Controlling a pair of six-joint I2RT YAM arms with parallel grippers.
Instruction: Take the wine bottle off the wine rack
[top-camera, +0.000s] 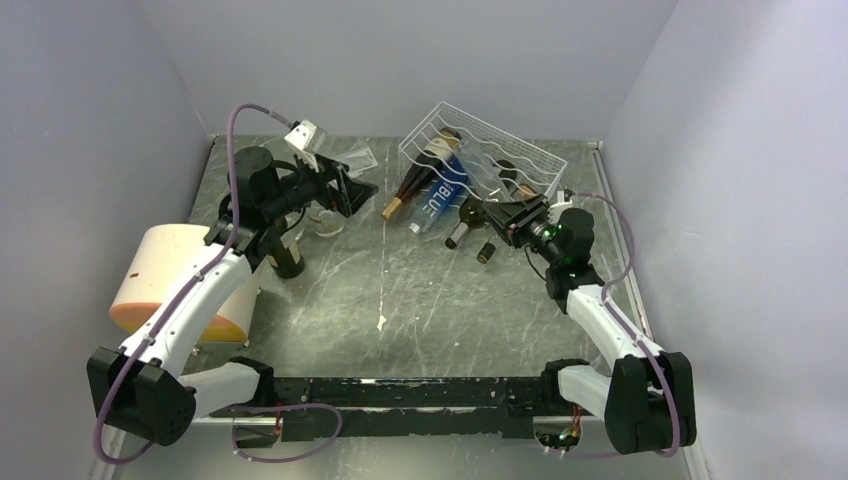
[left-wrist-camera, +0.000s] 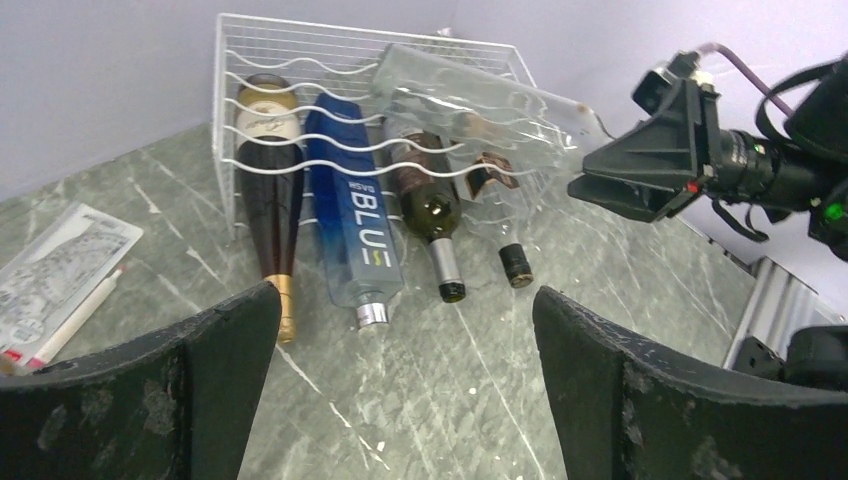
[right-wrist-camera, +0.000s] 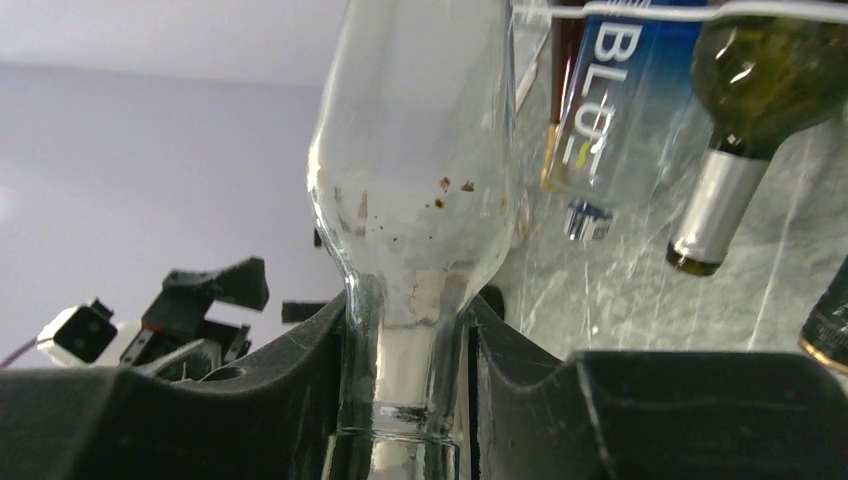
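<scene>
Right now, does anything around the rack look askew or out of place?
Yes. The wine rack sits flat on the table, but the clear bottle lies slantwise across its upper wires instead of in a cradle, with its neck clamped in the right gripper. No spill or breakage is visible.

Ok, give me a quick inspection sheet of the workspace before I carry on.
Surface: grey marbled table, white flecks.
Job's things: white wire rack at the back; clear bottle lying across its top; dark bottle, blue bottle and green bottle lying in it, necks out.
Clutter: cream cylinder, printed packet.
Grippers: left gripper open, empty; right gripper shut on the clear bottle's neck.
Cables: purple cables loop along both arms.
Surroundings: plain walls on three sides.
</scene>
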